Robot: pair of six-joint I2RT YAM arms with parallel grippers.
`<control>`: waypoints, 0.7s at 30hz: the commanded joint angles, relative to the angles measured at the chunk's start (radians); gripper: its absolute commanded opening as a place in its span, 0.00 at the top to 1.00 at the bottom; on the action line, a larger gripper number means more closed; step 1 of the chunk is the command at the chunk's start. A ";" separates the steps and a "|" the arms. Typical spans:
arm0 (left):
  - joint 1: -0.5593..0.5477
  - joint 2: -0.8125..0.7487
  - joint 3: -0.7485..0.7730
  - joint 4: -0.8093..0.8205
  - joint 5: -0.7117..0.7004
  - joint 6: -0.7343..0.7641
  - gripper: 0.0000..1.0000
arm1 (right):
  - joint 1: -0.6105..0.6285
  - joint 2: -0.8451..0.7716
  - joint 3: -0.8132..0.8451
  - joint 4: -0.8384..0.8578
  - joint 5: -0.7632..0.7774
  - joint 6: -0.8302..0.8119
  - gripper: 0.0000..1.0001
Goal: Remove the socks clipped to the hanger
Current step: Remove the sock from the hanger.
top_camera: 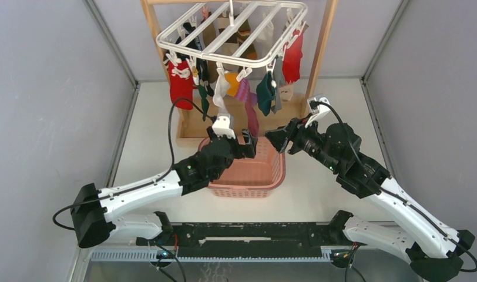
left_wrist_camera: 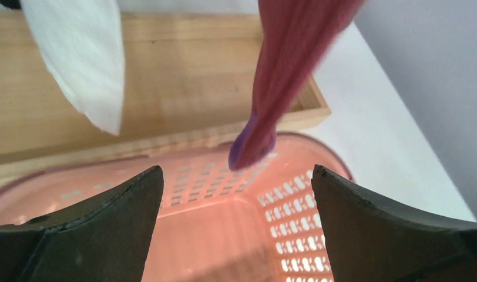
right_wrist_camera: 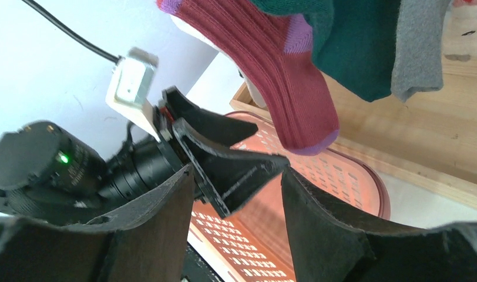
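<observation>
The dark red sock (left_wrist_camera: 283,70) hangs straight down from the hanger (top_camera: 161,41), toe just above my left tool (left_wrist_camera: 236,170), which is wide open and empty. My right tool (right_wrist_camera: 236,171), open too, sits farther off.

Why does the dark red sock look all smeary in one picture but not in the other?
Left wrist view: the dark red sock is close to the lens and looks streaky and blurred, the white sock is soft-edged, and the pink basket glows bright. Right wrist view: the same sock's ribs look crisp. Top view: even light, nearly everything sharp.
</observation>
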 commanded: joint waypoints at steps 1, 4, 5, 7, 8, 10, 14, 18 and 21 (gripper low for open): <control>-0.031 -0.024 -0.085 0.146 -0.069 0.036 0.00 | 0.001 0.003 0.004 0.030 -0.019 0.015 0.36; -0.035 -0.012 -0.108 0.206 -0.079 0.060 0.00 | 0.001 0.004 0.004 0.024 -0.018 0.011 0.36; -0.035 -0.003 -0.112 0.226 -0.082 0.070 0.00 | -0.001 0.003 0.004 0.021 -0.017 0.011 0.36; -0.035 0.014 -0.112 0.254 -0.097 0.092 0.00 | -0.002 0.002 0.004 0.015 -0.015 0.008 0.36; -0.035 0.022 -0.112 0.268 -0.109 0.105 0.00 | -0.002 0.002 0.005 0.013 -0.015 0.005 0.36; -0.035 0.036 -0.112 0.300 -0.128 0.136 0.00 | -0.003 0.002 0.005 0.010 -0.015 0.004 0.36; -0.033 0.067 -0.104 0.358 -0.130 0.195 0.00 | -0.008 0.002 0.005 0.005 -0.016 -0.001 0.36; -0.034 0.115 -0.075 0.398 -0.123 0.226 0.01 | -0.013 0.000 0.005 0.000 -0.017 -0.002 0.36; -0.032 0.158 -0.041 0.413 -0.133 0.235 0.02 | -0.017 -0.002 0.004 -0.006 -0.018 -0.003 0.36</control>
